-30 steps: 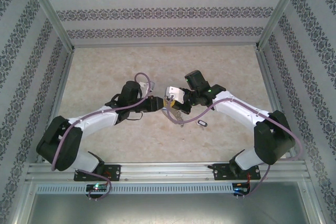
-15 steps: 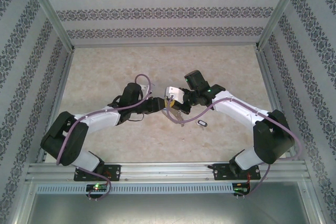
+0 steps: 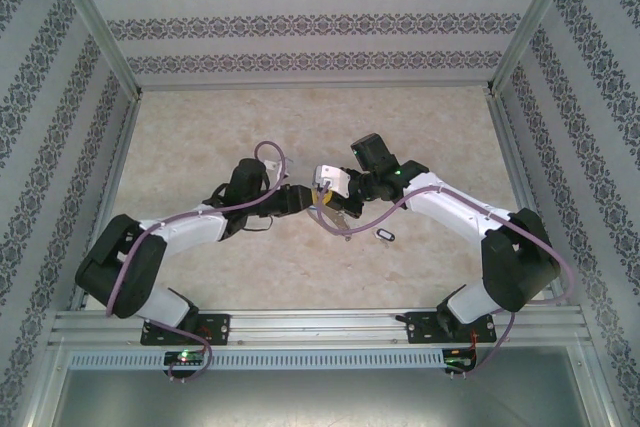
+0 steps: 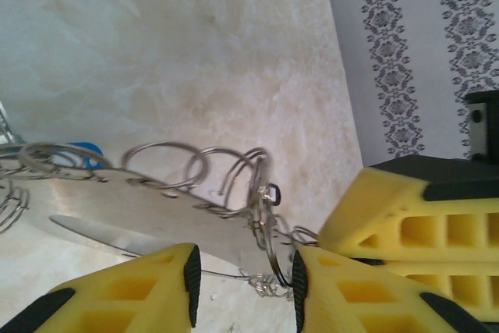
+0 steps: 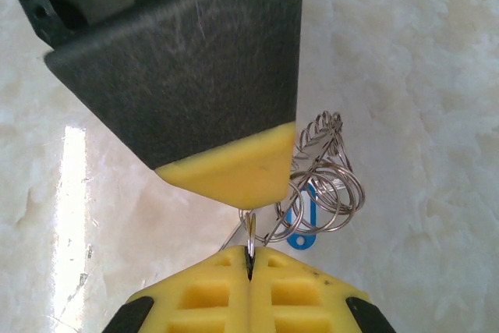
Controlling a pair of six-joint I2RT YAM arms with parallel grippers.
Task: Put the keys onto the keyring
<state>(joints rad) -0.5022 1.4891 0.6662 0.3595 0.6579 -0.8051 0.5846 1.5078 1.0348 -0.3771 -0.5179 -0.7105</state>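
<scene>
The keyring (image 5: pixel 321 193) is a flat metal plate strung with several small silvery rings and a blue tag (image 5: pixel 300 229). It hangs just above the table at the centre. My right gripper (image 5: pixel 249 259) is shut on one small ring of it, which stands on edge between the pads. My left gripper (image 4: pixel 243 271) faces it tip to tip, open. One ring (image 4: pixel 274 247) stands between its jaws and touches the right pad. In the top view both grippers (image 3: pixel 300 197) (image 3: pixel 331 197) meet over the bunch. A loose black-and-white tag (image 3: pixel 383 235) lies on the table near the right arm.
The pale marbled table (image 3: pixel 200 137) is walled by patterned panels (image 3: pixel 320 22) at the back and both sides. The right gripper's yellow finger (image 4: pixel 421 220) is close beside my left one. A metal rail (image 3: pixel 320 325) runs along the near edge.
The left gripper has sunk slightly. Its jaws stand slightly wider than a second ago. The right arm and the keyring have held still.
</scene>
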